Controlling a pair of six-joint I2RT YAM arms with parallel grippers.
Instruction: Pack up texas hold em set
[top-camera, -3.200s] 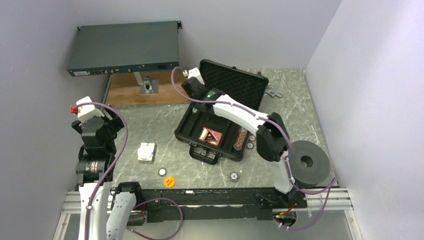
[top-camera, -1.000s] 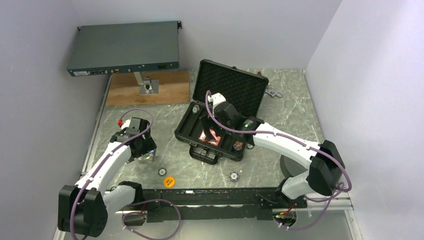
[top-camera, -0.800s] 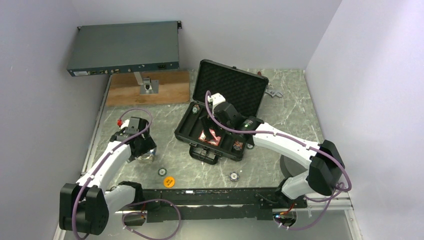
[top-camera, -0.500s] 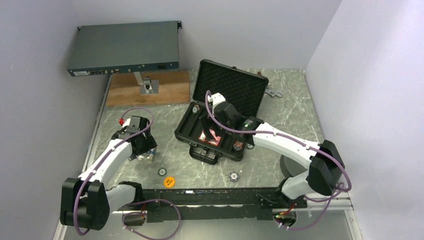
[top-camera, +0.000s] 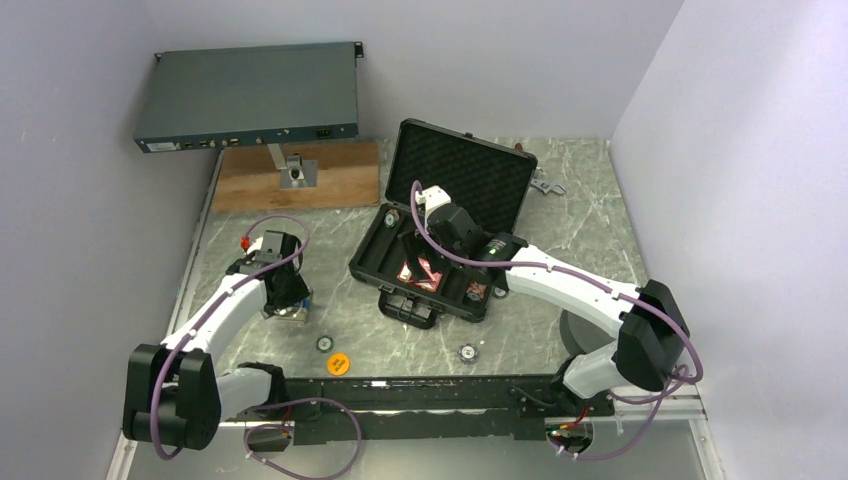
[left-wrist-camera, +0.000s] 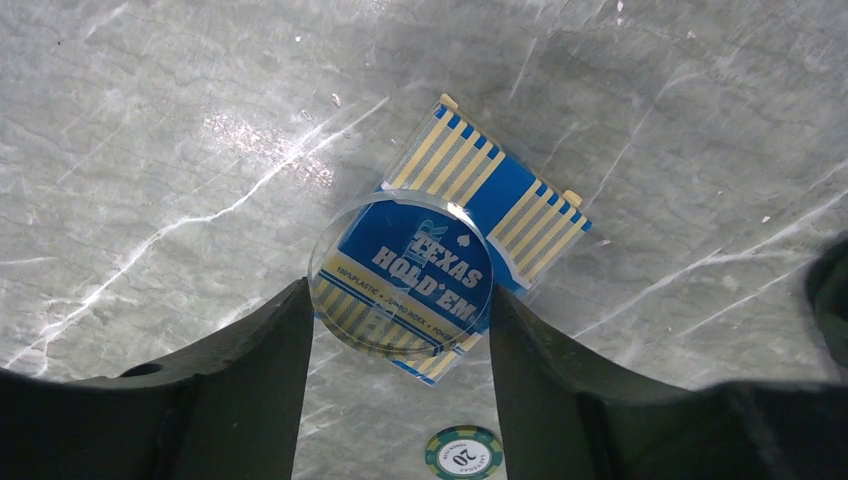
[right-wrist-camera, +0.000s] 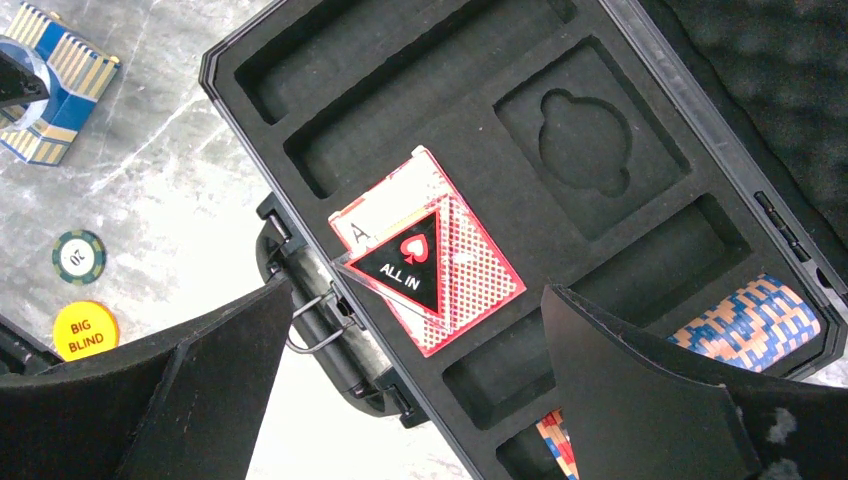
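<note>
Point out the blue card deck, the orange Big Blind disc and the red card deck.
blue card deck (left-wrist-camera: 520, 205): left wrist view, its uncovered blue top.
orange Big Blind disc (right-wrist-camera: 85, 331): right wrist view, its printed centre.
red card deck (right-wrist-camera: 485, 270): right wrist view, its patterned back.

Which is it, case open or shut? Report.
Open: the case lid stands raised behind its tray, foam slots and red card deck exposed.

The card deck (left-wrist-camera: 510, 205) is blue with yellow stripes. The second deck (right-wrist-camera: 440, 270) is red with a black triangle. The disc (right-wrist-camera: 85, 330) is orange, the tabletop (left-wrist-camera: 200, 100) grey with white veins.
</note>
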